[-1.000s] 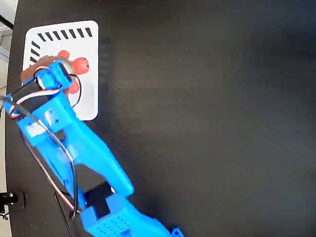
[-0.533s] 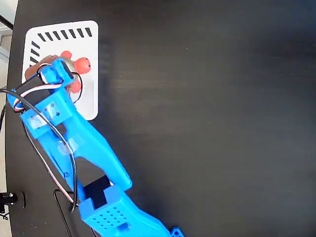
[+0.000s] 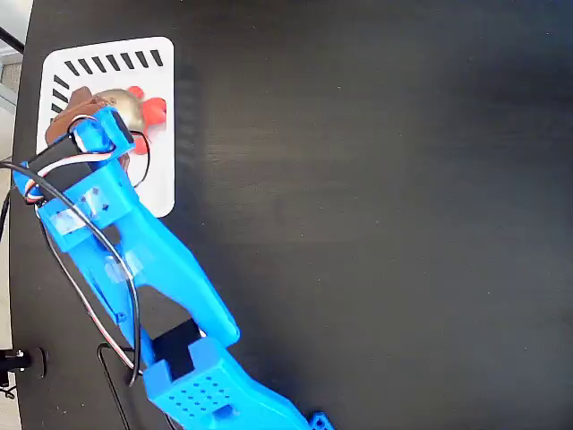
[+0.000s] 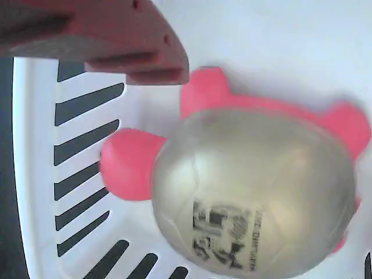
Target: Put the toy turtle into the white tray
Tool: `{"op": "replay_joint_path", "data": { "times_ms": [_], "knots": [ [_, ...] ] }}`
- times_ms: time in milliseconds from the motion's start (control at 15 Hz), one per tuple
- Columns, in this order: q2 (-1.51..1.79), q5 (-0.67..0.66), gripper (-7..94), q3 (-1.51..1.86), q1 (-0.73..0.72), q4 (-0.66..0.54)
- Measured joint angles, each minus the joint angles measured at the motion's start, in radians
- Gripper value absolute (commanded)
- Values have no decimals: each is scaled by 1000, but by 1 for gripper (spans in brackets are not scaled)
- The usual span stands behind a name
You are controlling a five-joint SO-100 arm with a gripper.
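turtle point(image 4: 256, 192): lies on the tray point(image 3: 161, 170), shell up
gripper point(image 3: 85, 125): apart, clear of the turtle
step: lift straight up, avoid nudging the turtle

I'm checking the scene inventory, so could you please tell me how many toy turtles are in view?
1. The toy turtle lies on the white tray, near its slotted corner at the upper left of the fixed view, partly under the arm. None other shows.

Black bench point(image 3: 376, 215): white tray point(image 3: 161, 179) at upper left, slots along top and left edges. Toy turtle point(image 3: 134, 107) inside tray, partly hidden beneath blue arm point(image 3: 134, 260) reaching from below.
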Motion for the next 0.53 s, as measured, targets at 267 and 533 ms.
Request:
{"op": "replay_joint_path", "data": {
  "times_ms": [267,533],
  "knots": [
    [114,0,22,37,29,17],
    [506,0,0,247,84,-25]
  ]
}}
